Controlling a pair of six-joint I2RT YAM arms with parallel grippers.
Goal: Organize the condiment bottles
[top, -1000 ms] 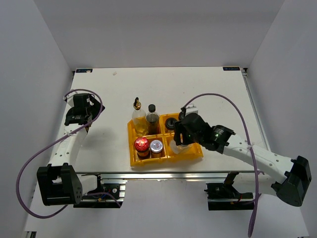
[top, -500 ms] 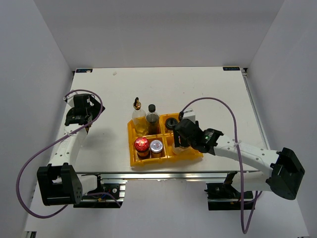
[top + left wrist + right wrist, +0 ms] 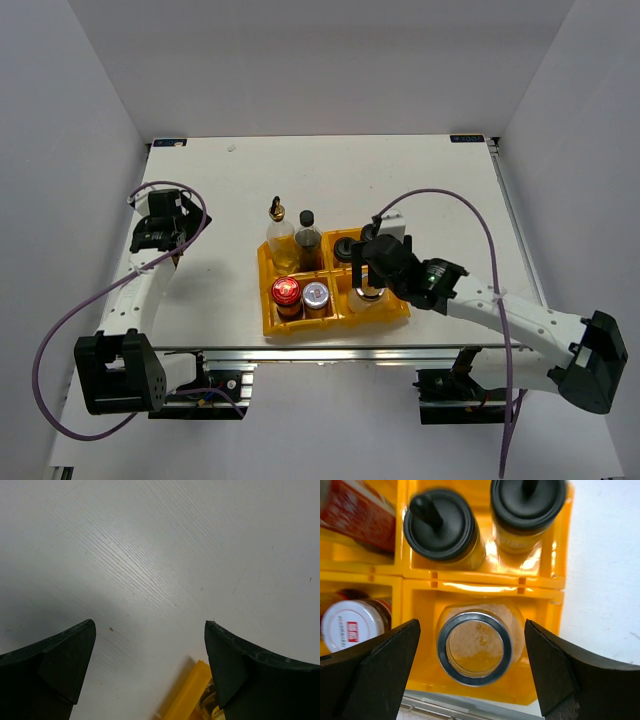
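Observation:
The yellow tray holds the bottles. The clear gold-topped bottle and the tall dark black-capped bottle stand in its far left compartment. The red-lidded jar and the silver-lidded jar stand near left. Two black-lidded shakers stand far right. The wide clear jar stands upright in the near right compartment. My right gripper is open above this jar, one finger on each side, not touching it. My left gripper is open and empty over bare table.
The tray sits close to the table's near edge, with the metal rail just beyond it. A tray corner shows at the bottom of the left wrist view. The left gripper hovers at the table's left side.
My right gripper has shifted slightly back over the tray's right side, and the wide clear jar now stands free between its open fingers. The left arm has not moved.

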